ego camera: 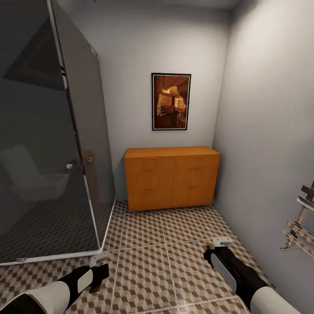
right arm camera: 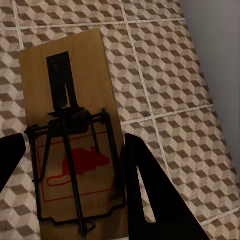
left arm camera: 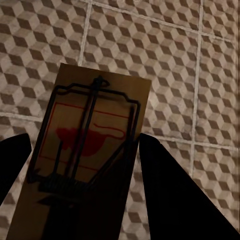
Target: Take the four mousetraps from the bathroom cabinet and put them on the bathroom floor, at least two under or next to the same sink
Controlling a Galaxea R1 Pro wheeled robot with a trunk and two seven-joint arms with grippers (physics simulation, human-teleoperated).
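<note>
The orange-brown cabinet [ego camera: 172,176] stands against the far wall, its drawers closed. The cube-patterned bathroom floor [ego camera: 174,261] spreads from it toward me. My left gripper [ego camera: 99,261] is low at the front left. It is shut on a tan mousetrap [left arm camera: 100,100] with dark wire and a red mark, held flat between its fingers [left arm camera: 170,190]. At the front right, my right gripper [ego camera: 218,246] is shut on a second mousetrap [right arm camera: 65,75], also over the tiles. The bathroom sink is out of view.
A dark glass shower enclosure [ego camera: 65,152] fills the left side, its base rail [ego camera: 56,256] on the floor. The grey right wall [ego camera: 270,131] is close, with a wooden rack [ego camera: 301,231] at its edge. A framed picture [ego camera: 171,101] hangs above the cabinet.
</note>
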